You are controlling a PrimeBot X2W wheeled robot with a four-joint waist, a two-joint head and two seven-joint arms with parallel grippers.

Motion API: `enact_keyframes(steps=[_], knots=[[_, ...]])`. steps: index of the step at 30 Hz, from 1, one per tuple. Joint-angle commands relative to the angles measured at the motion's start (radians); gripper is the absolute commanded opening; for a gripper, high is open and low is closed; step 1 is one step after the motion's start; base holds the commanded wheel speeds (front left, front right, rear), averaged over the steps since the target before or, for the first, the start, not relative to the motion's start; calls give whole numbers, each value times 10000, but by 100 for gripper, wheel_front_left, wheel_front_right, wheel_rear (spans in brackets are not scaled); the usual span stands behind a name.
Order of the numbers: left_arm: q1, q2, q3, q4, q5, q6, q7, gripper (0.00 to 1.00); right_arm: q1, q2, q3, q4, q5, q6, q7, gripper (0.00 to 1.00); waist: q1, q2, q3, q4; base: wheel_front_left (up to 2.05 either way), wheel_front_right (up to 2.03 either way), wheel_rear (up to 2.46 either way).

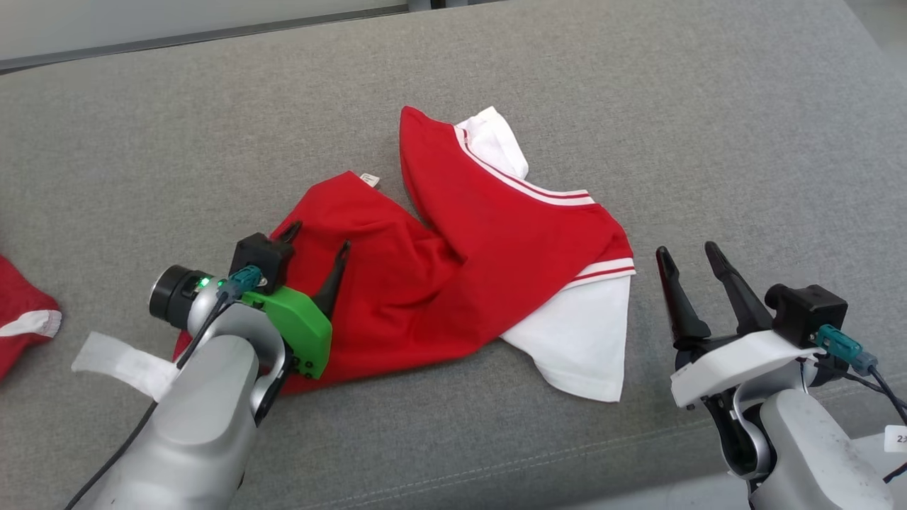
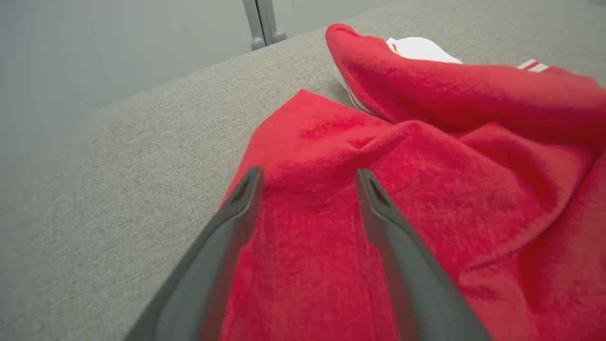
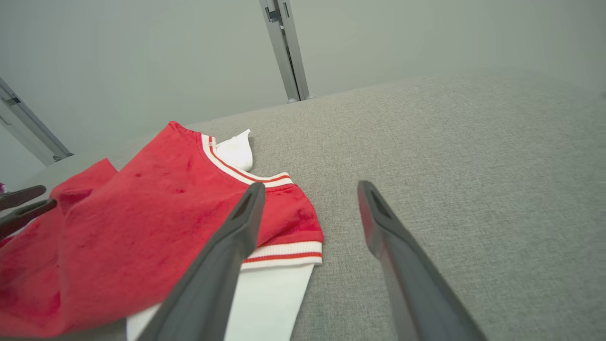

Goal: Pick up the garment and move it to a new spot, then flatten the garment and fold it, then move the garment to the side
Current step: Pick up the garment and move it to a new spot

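Left claw [image 1: 319,236] agape over garment [image 1: 453,283], empty | right claw [image 1: 686,249] agape, empty | tag [image 1: 369,179] unreadable

Lab or test-cell look: grey fabric pad [image 1: 708,106], bare pale wall [image 3: 142,47], metal frame posts [image 3: 286,52] behind.

Bare cushion [image 1: 744,142] surrounds the garment [image 1: 439,283]; another red cloth [image 1: 21,312] lies far left.

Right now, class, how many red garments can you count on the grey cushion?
2. One red garment lies crumpled in the middle, at the open left pincer; a second garment is cut off by the head view's left edge. Others may be hidden.
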Motion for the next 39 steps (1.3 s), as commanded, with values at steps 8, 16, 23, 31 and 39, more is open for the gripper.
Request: enact_keyframes(steps=[8,16,23,31,39], knots=[[-1062,270,-944,1309,-673,-16,-78,100,-258,76,104,61,11,1,-47,100,0,-1,303,-444,0,0,0],[-1270,20,-1572,2151,-1217,-16,-363,0,-143,61,97,146,-78,1,-47,100,0,-1,103,-339,0,0,0],[-1399,93,-1882,2003,-1484,-16,-592,0,11,39,184,221,-32,1,-45,100,0,-1,-319,120,0,0,0],[-1364,358,-1767,924,-1118,65,-642,0,262,45,139,269,27,1,-46,100,0,-1,-793,768,0,0,0],[-1727,1185,-2366,-327,-733,-1,-457,0,-5,120,496,355,79,1,-45,100,0,-1,-1050,889,0,0,0]])
